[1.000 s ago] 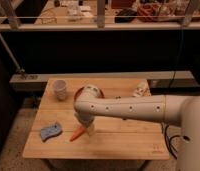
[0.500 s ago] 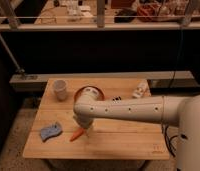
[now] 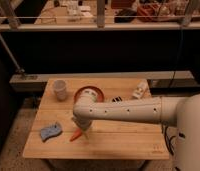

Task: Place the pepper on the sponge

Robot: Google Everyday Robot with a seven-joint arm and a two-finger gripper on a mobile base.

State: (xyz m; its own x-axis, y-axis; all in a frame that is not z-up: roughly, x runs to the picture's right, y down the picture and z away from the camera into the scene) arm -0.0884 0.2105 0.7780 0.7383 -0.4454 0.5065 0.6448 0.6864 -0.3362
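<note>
The pepper (image 3: 76,135), a small slim orange vegetable, lies on the wooden table (image 3: 123,140) near its front left. My gripper (image 3: 81,129) hangs from the white arm right over the pepper's upper end and hides part of it. The sponge (image 3: 50,131), a flat light-blue pad, rests on the table a short way left of the pepper and apart from it.
An orange-red bowl (image 3: 91,92) sits behind the arm, partly hidden by it. A pale cup (image 3: 59,89) stands at the back left. A white object (image 3: 139,91) and a dark item (image 3: 117,99) lie at the back right. A railing and dark shelves run behind the table.
The arm's wrist end has come down slightly toward the pepper. The pepper and the sponge stay where they were on the table.
</note>
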